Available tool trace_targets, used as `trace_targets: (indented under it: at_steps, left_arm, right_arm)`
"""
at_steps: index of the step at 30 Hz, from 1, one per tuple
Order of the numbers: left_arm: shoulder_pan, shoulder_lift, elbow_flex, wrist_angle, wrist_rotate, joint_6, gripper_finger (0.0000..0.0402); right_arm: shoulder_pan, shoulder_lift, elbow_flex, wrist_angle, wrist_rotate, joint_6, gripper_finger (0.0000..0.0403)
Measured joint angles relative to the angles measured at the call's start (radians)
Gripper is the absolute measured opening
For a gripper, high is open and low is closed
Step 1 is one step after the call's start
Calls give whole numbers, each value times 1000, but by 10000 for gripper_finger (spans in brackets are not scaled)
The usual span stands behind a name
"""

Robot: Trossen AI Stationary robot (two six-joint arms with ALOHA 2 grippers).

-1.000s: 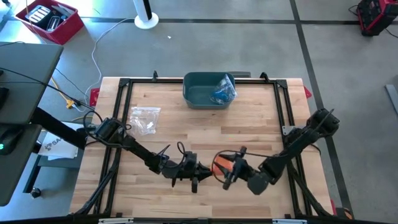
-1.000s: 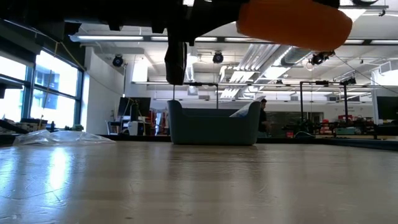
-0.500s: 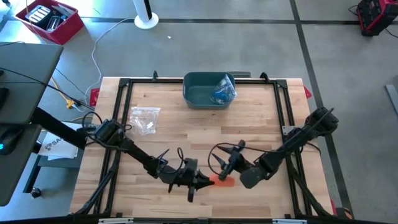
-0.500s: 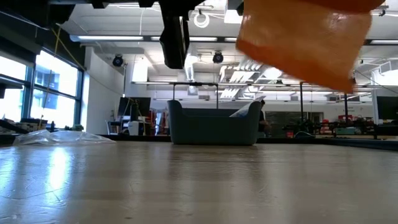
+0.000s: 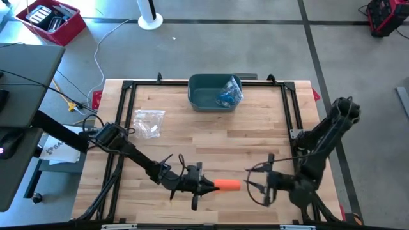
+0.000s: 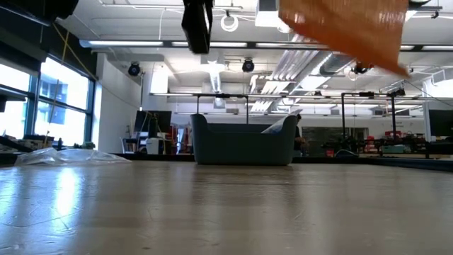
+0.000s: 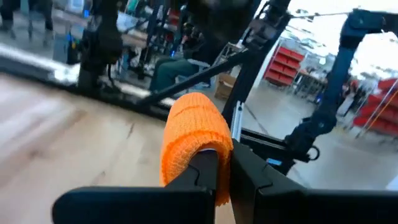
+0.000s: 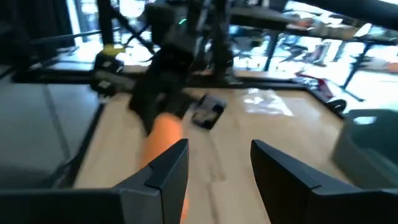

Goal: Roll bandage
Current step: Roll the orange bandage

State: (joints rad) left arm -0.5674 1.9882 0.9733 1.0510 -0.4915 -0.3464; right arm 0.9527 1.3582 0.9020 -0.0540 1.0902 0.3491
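An orange bandage roll [image 5: 229,185] is held above the table near its front edge, and it also shows in the low view [image 6: 347,28]. My left gripper [image 5: 214,186] is shut on the roll's left end. My right gripper [image 5: 250,185] is open and empty, a short way to the right of the roll's free end and pointing at it. In the right wrist view its fingers stand apart [image 8: 219,168], with the roll [image 8: 163,140] beyond them. My left gripper pinches the end of the roll [image 7: 198,149] nearest to it between its two fingers. The fingers [image 7: 249,171] come level from the table's left and lie along the roll. The roll sticks out past the fingertips toward the right, lifted clear of the table.
A teal bin [image 5: 199,96] holding a blue packet stands at the table's far middle. A clear plastic bag [image 5: 149,121] lies at the left. A black frame [image 5: 291,108] runs along the table's edges. Bare wood lies between the bin and the grippers.
My right gripper has drawn back from the orange roll toward the table's right edge. My left gripper has moved a little toward the near edge and still holds the roll. The roll has moved nearer and now points right.
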Motion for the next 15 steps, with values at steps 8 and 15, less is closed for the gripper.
trace_targets:
  at_steps: [8, 15]
  left_arm:
    - [-11, -62, 32, -26, -3, 374, 10]
    - [-33, -91, 126, -181, 3, 597, 10]
  right_arm:
    - [91, 83, 0, -57, -225, 67, 167]
    - [81, 196, 0, -53, -71, 126, 167]
